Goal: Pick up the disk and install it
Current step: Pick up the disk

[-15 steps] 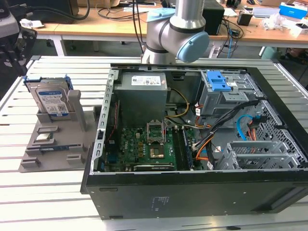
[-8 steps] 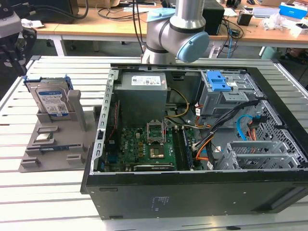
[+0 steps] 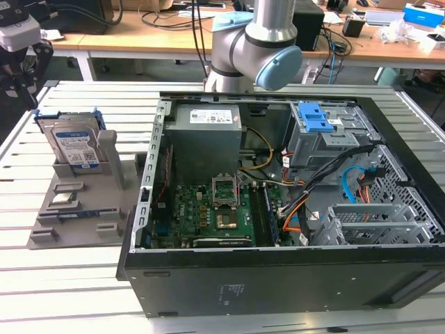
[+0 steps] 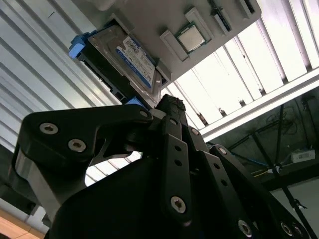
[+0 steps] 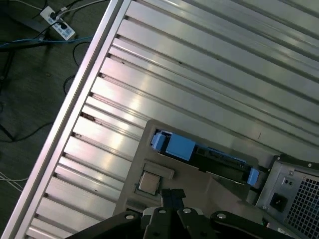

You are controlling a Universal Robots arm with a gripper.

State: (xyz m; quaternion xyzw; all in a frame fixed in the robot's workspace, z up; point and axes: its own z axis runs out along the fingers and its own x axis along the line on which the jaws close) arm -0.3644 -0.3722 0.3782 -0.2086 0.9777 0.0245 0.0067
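The disk (image 3: 75, 147) stands on edge in a slot of the grey holder (image 3: 83, 216) on the slatted table, at the exterior view's left. It is silver with a white-and-blue label and a blue frame. In both wrist views I see the disk (image 4: 130, 59) (image 5: 199, 154) still seated in that holder. My gripper (image 3: 21, 76) hangs in the air above the disk, toward the exterior view's left, and touches nothing. Its black fingers (image 4: 167, 104) (image 5: 173, 194) are pressed together, shut, with nothing between them.
An open computer case (image 3: 278, 285) lies to the exterior view's right of the holder, with a motherboard, cables, a grey power supply box (image 3: 205, 132) and a metal cage with a blue latch (image 3: 316, 122). A processor chip (image 3: 64, 197) rests on the holder. The table edge (image 5: 75, 94) borders the floor.
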